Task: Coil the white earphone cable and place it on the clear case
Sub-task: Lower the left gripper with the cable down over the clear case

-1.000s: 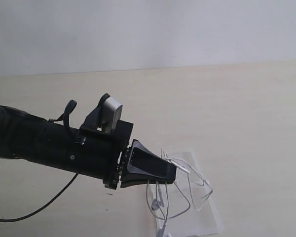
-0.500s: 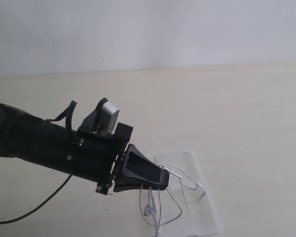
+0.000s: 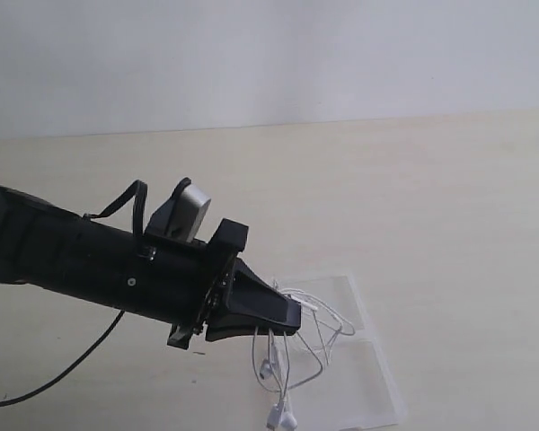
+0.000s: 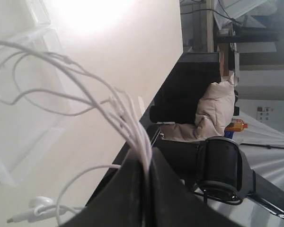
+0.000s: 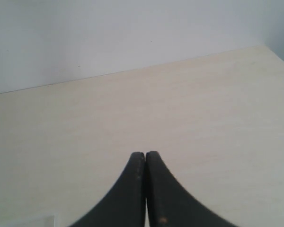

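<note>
My left gripper (image 3: 292,316) is shut on a bundle of strands of the white earphone cable (image 3: 313,346), held just above the clear case (image 3: 377,377). Loops of the cable hang from the jaws over the case, and the two earbuds (image 3: 278,416) dangle near the case's front left edge. In the left wrist view the strands (image 4: 85,82) fan out from the pinched fingertips of the left gripper (image 4: 146,163), with an earbud (image 4: 35,204) below and the clear case (image 4: 38,19) behind. My right gripper (image 5: 145,155) is shut on nothing, over bare table; the exterior view does not show it.
The light wooden table (image 3: 431,197) stretches around the case, with a white wall behind it. A black cable (image 3: 63,382) trails from the left arm across the table at the front left.
The left gripper has shifted down and to the left with the cable. The hanging loops and earbuds have shifted left toward the case's front left edge.
</note>
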Controlling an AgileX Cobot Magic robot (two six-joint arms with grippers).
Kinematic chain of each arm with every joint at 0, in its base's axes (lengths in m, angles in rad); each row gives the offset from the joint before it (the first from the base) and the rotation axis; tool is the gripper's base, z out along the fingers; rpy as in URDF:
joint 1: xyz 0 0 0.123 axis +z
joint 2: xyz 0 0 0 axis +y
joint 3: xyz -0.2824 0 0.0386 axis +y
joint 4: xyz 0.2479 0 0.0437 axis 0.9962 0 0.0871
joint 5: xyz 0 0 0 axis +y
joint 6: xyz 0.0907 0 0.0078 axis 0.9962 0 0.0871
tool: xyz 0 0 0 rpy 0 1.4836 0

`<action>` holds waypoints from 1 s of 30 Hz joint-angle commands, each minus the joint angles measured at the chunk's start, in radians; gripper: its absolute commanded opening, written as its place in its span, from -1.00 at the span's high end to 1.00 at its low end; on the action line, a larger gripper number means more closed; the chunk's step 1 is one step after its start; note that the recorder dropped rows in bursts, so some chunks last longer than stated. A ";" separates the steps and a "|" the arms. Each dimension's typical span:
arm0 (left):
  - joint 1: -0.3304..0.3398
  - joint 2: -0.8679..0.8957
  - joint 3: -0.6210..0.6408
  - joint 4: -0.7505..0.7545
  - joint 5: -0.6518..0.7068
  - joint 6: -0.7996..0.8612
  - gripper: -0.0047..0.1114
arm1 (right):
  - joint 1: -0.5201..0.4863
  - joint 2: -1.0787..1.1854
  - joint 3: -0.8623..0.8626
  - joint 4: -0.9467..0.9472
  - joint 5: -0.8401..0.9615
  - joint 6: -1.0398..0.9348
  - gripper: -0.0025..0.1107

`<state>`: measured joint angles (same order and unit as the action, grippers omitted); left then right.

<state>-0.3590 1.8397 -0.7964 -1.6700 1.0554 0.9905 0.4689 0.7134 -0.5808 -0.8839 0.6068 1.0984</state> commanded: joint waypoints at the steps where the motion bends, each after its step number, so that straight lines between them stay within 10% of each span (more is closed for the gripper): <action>1: 0.000 -0.009 0.005 -0.033 -0.012 -0.038 0.92 | -0.004 -0.005 0.006 -0.005 -0.004 0.003 0.96; 30: -0.060 0.006 0.005 -0.068 -0.031 -0.083 0.92 | -0.004 -0.005 0.006 -0.004 -0.004 0.003 0.96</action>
<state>-0.3914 1.8397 -0.7964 -1.6944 1.0462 0.9120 0.4689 0.7134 -0.5808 -0.8839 0.6068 1.0984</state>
